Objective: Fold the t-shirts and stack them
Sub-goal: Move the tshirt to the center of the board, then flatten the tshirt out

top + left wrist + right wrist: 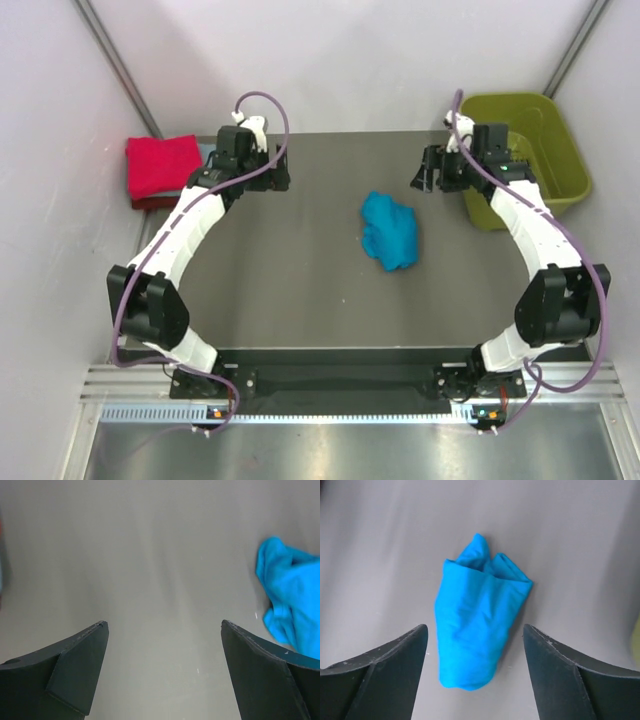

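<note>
Top external view is showing the teal-blue t-shirt (390, 232) lying crumpled in a heap on the surface (300, 290), a little right of centre and touching neither arm. The right pincer (474, 626) is hanging near it on the basket side, jaws apart and holding nothing. The left pincer (162, 625) is likewise standing wide and empty over bare surface, with the shirt off to its right. The red t-shirt (160, 165) is sitting folded at the far left corner, and the olive-green basket (560, 150) is standing at the far right.

The heap is hiding its own hem and sleeves, so a blind pinch is likely to be gathering several layers at once and lifting a knot instead of an edge. A grab by one arm alone could be dragging the cloth toward the basket.

Counting what is showing: one teal-blue shirt, one red shirt, one basket, two pincers.
</note>
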Controlling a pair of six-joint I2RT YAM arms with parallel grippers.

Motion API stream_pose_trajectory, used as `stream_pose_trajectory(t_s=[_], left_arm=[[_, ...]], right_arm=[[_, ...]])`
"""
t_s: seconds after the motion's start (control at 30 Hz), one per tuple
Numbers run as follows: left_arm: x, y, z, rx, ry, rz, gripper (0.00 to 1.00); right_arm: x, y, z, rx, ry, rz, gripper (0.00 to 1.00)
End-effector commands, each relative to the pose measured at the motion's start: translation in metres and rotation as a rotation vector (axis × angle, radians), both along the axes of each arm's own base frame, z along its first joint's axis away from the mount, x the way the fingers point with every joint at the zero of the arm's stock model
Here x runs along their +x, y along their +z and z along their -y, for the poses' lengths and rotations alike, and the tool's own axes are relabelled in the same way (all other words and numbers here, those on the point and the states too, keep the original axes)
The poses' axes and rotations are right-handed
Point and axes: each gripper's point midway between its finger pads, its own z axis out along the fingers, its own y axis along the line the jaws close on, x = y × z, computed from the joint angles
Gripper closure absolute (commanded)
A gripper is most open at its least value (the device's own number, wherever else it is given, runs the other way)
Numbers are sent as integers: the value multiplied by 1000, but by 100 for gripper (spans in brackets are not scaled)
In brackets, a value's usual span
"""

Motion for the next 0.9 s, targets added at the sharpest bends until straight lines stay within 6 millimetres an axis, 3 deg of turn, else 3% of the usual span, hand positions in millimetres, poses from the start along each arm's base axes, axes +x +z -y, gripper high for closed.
stream_pose_trajectory(t_s=[0.0,0.1,0.13,0.3,0.4,0.67,0.87], left_arm=[[-19,5,7,-36,-67,4,1],[-26,4,2,-32,-63,2,1],[-28,5,3,-44,-70,0,1],[-30,12,-4,-68,-56,12,2],[-27,15,-15,-71,-16,22,2],[-29,31,-35,-98,34,51,2],[-29,32,-34,-117,31,47,2]], right_arm=[[-13,11,-28,-142,153,105,25],[-19,-3,-58,-204,250,100,27],[-26,-8,-80,-213,311,102,27],[-30,-48,-145,-262,453,40,37],[-29,-77,-157,-272,464,-34,44],[-15,-140,-150,-359,432,-161,44],[-4,-152,-152,-397,427,-165,44]])
